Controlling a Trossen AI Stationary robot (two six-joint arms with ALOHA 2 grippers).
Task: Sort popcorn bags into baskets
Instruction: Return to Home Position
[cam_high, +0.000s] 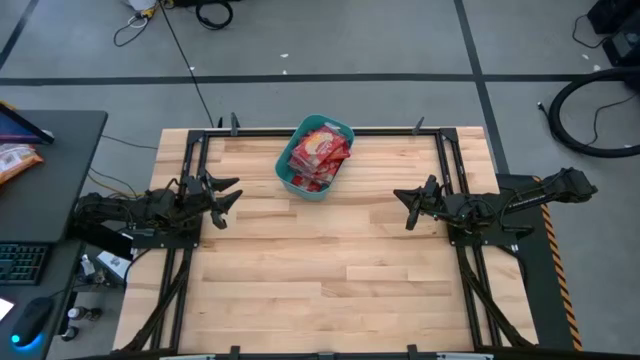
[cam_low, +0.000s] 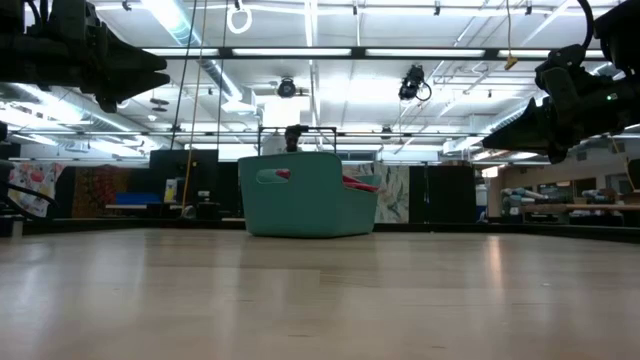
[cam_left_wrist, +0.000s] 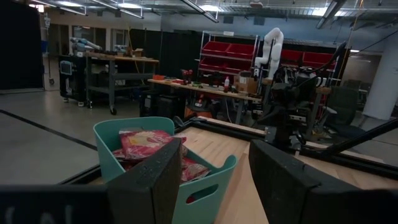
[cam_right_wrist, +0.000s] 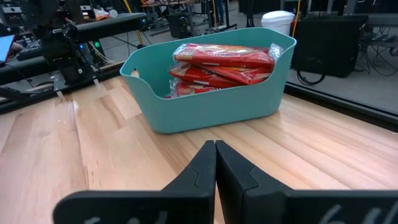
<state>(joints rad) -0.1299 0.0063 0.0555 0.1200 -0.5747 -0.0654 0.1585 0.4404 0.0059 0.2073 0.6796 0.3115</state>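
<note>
Left gripper (cam_high: 230, 200) is hanging above the left side of the pale wooden plank table (cam_high: 330, 270), pointing inward. Its two dark fingers (cam_left_wrist: 146, 183) are standing spread apart and pinching nothing.

Toward the middle, the teal-green plastic rectangular basket (cam_high: 284, 178), with rounded corners and a cut-out handle, is sitting on the table near its far edge, turned at a slight angle to that edge. The flat red popcorn bags (cam_high: 320, 152) with cream-yellow centre panels are lying stacked inside the basket, the topmost ones rising to about the rim. Their exact number cannot be told.

Right gripper (cam_high: 406, 208) is hanging above the right side of the table, well apart from the basket and pointing inward toward the left gripper. Its fingers (cam_right_wrist: 199, 171) are pressing together along their length, with nothing between them.

In the low view both grippers are hanging clear of the table top, one on each side of the basket.
</note>
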